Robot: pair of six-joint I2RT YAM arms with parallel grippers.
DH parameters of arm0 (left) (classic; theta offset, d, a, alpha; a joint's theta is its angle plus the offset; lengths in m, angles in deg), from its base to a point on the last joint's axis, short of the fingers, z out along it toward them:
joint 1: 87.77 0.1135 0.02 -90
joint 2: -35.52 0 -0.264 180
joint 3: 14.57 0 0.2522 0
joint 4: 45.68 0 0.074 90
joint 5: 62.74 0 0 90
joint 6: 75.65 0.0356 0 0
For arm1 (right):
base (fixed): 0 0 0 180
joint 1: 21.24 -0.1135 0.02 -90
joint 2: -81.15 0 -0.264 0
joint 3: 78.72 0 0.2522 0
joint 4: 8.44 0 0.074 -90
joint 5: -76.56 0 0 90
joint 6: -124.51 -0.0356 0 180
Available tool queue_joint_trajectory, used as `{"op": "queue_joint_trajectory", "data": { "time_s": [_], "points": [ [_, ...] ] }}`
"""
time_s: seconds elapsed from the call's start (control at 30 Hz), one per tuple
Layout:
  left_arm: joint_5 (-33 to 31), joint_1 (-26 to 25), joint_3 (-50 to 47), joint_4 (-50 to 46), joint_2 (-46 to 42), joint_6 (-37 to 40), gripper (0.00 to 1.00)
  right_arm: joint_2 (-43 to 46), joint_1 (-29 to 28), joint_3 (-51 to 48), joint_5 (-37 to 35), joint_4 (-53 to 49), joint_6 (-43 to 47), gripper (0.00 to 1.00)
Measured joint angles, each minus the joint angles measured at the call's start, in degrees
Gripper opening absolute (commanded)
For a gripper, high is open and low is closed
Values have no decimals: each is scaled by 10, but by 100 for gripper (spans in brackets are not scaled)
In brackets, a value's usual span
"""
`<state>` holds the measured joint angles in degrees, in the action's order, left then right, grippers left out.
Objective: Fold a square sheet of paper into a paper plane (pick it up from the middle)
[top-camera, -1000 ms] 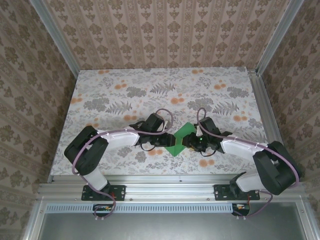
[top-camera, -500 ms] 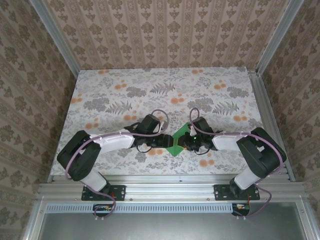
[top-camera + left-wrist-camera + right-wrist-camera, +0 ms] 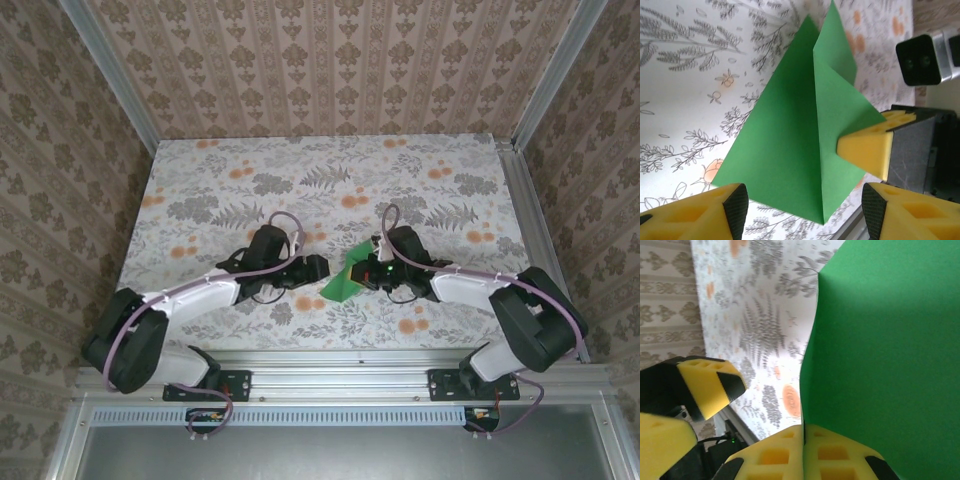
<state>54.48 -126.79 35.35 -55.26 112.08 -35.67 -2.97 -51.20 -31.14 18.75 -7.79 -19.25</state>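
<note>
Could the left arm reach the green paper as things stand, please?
Probably yes: the left gripper stands open facing the green paper, nothing between them; the right gripper pinches only its far side.

Before me lies a flat white tabletop printed with grey ferns and orange blossoms [image 3: 300,165], boxed by beige damask-papered walls [image 3: 330,60] and silver aluminium corner posts [image 3: 108,70]. The light seems even, perhaps from overhead.

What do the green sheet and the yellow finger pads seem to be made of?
The green sheet: probably thin matte paper; it holds a sharp crease, no gloss. The yellow finger pads: foam or soft rubber, it seems; matte, with moulded square hollows.
</note>
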Motion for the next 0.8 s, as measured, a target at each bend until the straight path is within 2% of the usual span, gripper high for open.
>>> {"op": "queue_joint_trajectory", "data": {
  "time_s": [0.2,0.4,0.8],
  "points": [
    [-2,5,-9,47,-43,-46,66,28,-3,6,20,18,1,0],
    [-2,5,-22,95,-50,-82,65,29,-9,14,37,42,-1,0],
    [9,4,-20,165,5,-105,64,50,-12,24,68,88,-18,0]
  ]
}}
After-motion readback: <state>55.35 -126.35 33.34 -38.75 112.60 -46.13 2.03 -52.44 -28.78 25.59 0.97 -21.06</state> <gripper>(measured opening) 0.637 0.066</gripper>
